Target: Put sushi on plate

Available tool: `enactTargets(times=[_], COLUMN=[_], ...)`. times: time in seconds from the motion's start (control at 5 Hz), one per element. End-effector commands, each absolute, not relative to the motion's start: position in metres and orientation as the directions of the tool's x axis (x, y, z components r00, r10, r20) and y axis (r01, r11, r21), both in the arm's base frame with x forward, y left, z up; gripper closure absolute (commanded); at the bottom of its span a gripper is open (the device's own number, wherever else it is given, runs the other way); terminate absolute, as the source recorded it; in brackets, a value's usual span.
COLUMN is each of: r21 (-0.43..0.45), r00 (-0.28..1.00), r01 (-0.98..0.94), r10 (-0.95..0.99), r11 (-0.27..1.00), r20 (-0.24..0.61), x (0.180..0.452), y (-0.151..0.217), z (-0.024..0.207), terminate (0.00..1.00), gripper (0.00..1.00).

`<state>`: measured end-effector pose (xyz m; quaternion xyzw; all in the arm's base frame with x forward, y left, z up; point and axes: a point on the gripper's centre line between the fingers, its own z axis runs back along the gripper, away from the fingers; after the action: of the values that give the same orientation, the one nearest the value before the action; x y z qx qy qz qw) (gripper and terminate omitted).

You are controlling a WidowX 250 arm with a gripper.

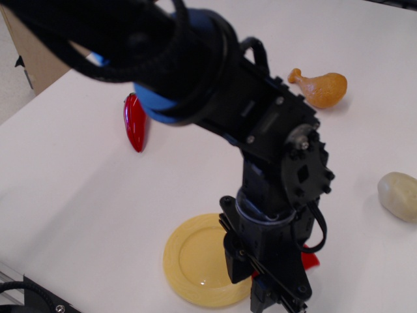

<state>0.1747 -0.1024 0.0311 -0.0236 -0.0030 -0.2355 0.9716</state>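
Note:
The pale yellow plate [189, 257] lies on the white table near the front edge. My gripper [287, 277] hangs over the plate's right rim, seen from behind, so its black wrist hides the fingers. A sliver of the red sushi [310, 260] sticks out at the gripper's right side, off the table and moving with the gripper. The gripper appears shut on it. The sushi's white base is hidden.
A long red chili pepper [135, 122] lies at the left. An orange toy drumstick [320, 87] lies at the back right, and a pale lumpy toy [399, 194] at the right edge. A cardboard box [32, 55] stands beyond the table's left edge.

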Motion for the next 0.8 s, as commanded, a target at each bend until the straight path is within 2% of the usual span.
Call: enactTargets(times=[0.0, 0.2, 0.6], r21=[-0.048, -0.061, -0.034], r00=[0.954, 0.981, 0.999], r01=[0.264, 0.129, 0.012], r10=[-0.253, -0.119, -0.011], r11=[0.963, 0.99, 0.999], r20=[0.162, 0.15, 0.042], x=[0.189, 0.196, 0.2], y=[-0.054, -0.025, 0.01], z=[0.077, 0.076, 0.046], terminate=[0.0, 0.0, 0.0], gripper=[1.0, 1.0, 1.0])
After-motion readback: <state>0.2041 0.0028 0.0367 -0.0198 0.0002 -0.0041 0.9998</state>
